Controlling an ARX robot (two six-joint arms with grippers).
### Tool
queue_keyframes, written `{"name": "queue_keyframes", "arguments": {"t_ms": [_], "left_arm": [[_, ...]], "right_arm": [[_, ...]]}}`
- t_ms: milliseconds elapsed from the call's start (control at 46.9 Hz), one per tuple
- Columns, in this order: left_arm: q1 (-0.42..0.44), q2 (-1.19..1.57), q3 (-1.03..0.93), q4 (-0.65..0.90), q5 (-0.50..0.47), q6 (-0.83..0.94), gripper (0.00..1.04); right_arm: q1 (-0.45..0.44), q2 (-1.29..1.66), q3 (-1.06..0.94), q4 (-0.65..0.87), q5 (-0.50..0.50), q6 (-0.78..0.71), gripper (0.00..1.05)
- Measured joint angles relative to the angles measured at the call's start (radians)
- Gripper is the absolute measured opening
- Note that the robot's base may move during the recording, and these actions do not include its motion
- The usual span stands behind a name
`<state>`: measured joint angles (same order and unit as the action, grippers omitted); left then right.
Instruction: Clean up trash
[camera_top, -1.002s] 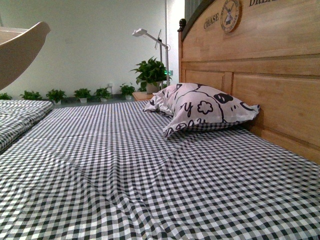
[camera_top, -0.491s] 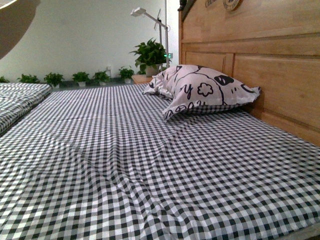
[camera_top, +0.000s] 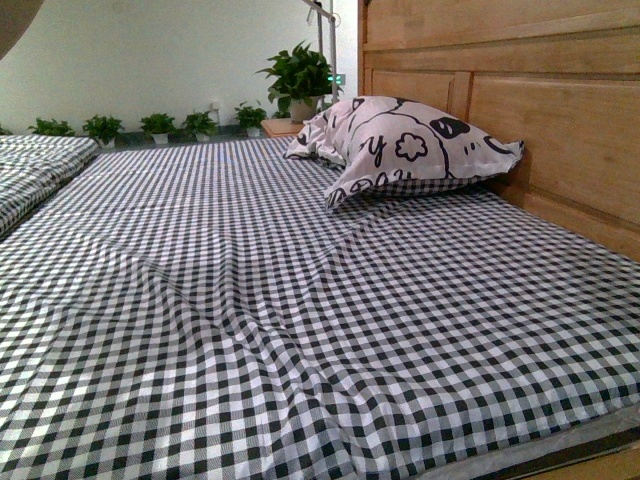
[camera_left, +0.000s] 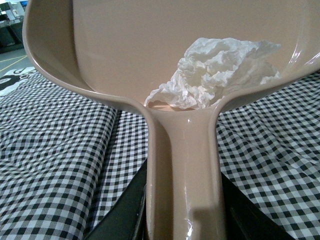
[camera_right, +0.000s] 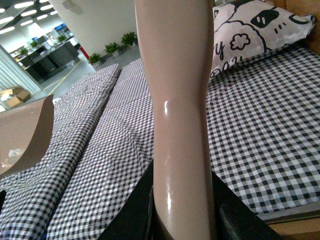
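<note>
trash (camera_left: 216, 71), a crumpled white paper wad, lay inside the pink-beige dustpan (camera_left: 125, 45), in the part of the pan nearest where its handle (camera_left: 182, 175) joined, resting against the pan's inner wall. the left wrist view showed that handle running down between the dark fingers (camera_left: 122, 215) of the left gripper (camera_left: 182, 220), which pressed against it on both sides and so held the dustpan above the bed. the right wrist view showed a second smooth pink-beige handle (camera_right: 177, 115) standing upright between the dark fingers (camera_right: 131, 212) of the right gripper (camera_right: 180, 220), closed around it in the same way; what sat at its far end was out of the picture. a brown curved edge (camera_right: 30, 135) of the dustpan showed at the side of that view, with a bit of white visible in it. below both arms stretched the black-and-white checked sheet (camera_top: 300, 320), lightly wrinkled near the camera. in the front view neither gripper appeared. a white pillow (camera_top: 410, 145) with black cartoon print leaned at the far right against the wooden headboard (camera_top: 560, 120). a large potted plant (camera_top: 296, 78) stood on a small stand at the far end, and a row of small potted plants (camera_top: 130, 126) lined the pale wall to the far left.
</note>
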<state>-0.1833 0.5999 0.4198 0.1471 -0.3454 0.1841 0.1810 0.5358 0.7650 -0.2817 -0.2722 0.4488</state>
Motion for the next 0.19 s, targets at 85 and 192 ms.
{"name": "queue_keyframes", "arguments": {"t_ms": [85, 192], "left_arm": [[0.0, 0.0, 0.0, 0.0, 0.0, 0.0, 0.26], [0.0, 0.0, 0.0, 0.0, 0.0, 0.0, 0.26]], "right_arm": [[0.0, 0.0, 0.0, 0.0, 0.0, 0.0, 0.19], [0.0, 0.0, 0.0, 0.0, 0.0, 0.0, 0.19]]}}
